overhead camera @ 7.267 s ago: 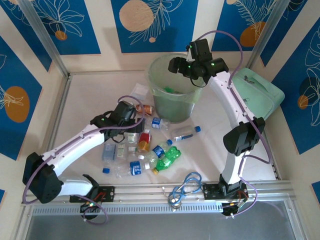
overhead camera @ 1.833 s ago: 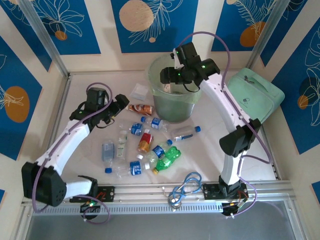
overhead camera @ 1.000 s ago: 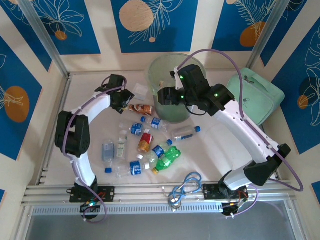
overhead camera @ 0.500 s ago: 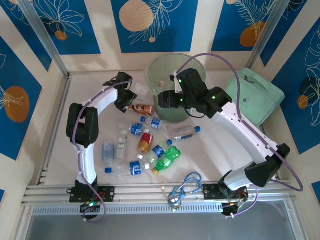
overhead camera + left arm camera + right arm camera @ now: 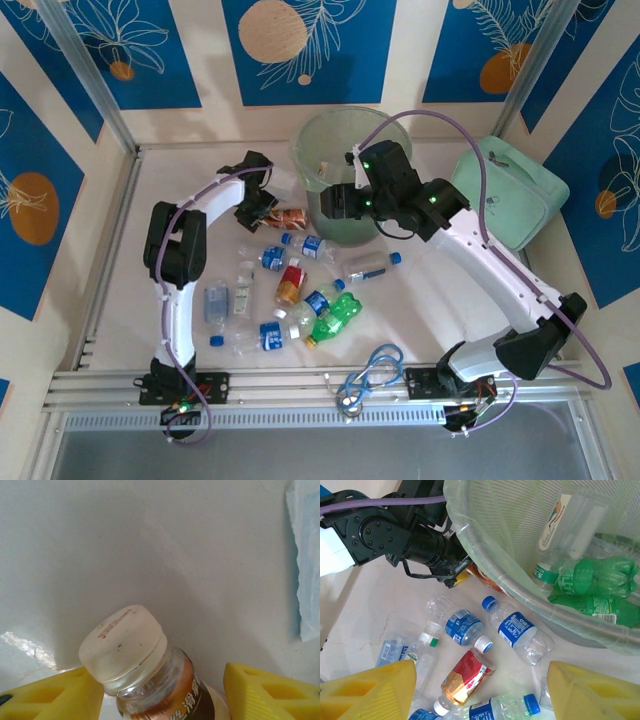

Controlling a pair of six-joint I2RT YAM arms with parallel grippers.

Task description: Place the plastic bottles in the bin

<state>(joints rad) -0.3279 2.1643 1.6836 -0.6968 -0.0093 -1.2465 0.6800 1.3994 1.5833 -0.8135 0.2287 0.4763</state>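
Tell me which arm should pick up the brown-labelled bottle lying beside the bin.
Left. The left gripper straddles the brown-labelled bottle, one finger each side; the right gripper hovers open by the bin, off it.

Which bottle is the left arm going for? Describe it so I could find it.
Find the green bin. Just left of its base lies a bottle, the left gripper straddling its neck. Its orange-brown label and white cap set it apart from its blue-labelled neighbours.

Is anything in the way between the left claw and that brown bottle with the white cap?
Nothing visible is. The brown-labelled bottle lies with its neck right between the left claw's yellow fingers, on the white table.
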